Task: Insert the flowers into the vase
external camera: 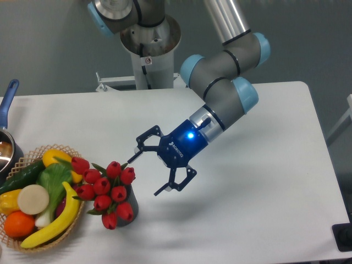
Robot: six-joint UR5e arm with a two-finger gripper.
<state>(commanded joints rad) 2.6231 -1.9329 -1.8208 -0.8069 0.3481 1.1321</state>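
Note:
The flowers [104, 187], a bunch of red tulip buds with green leaves, stand in the vase [130, 212] near the table's front left and lean left over the basket's rim. Only a sliver of the dark grey vase shows below the buds. My gripper [145, 176] hangs open to the right of the bunch, a short gap away from it, with nothing between its fingers.
A wicker basket [77, 212] of toy fruit and vegetables sits at the front left, touching the bunch. A pot with a blue handle [7, 99] stands at the left edge. The arm's base [148, 49] rises behind the table.

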